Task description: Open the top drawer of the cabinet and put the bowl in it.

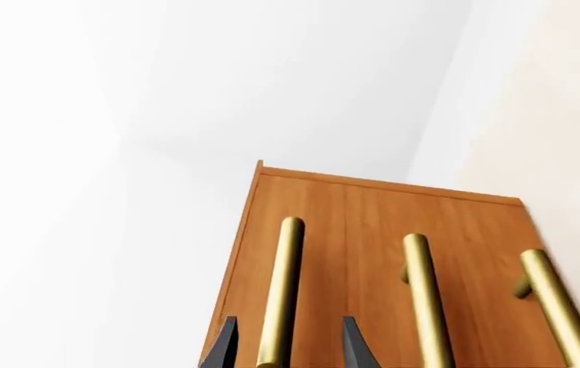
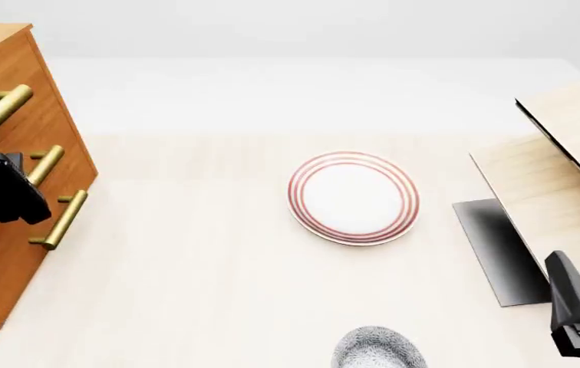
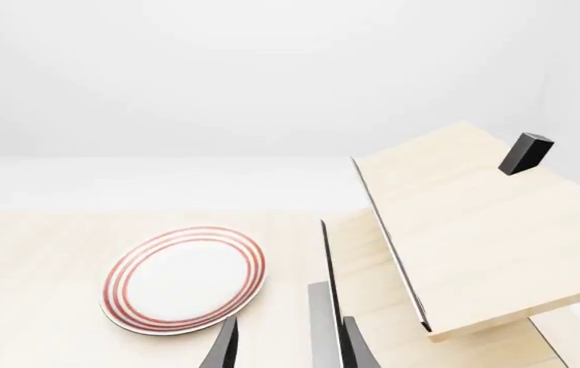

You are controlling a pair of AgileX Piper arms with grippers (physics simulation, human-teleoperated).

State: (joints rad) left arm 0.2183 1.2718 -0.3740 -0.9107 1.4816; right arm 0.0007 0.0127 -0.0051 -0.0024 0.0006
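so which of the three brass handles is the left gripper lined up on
The top drawer's handle: it runs between the left gripper's dark fingers, while the other two handles lie off to one side.

The left gripper [image 1: 288,345] sits at the left edge of the front view, its dark fingers [image 1: 222,346] spread apart. The right gripper [image 3: 288,345] sits at the lower right corner, fingers likewise parted.

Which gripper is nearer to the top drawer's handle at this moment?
Left. The left gripper has its fingers either side of the top drawer's handle; the right gripper is far across the table, near the pale wooden structure.
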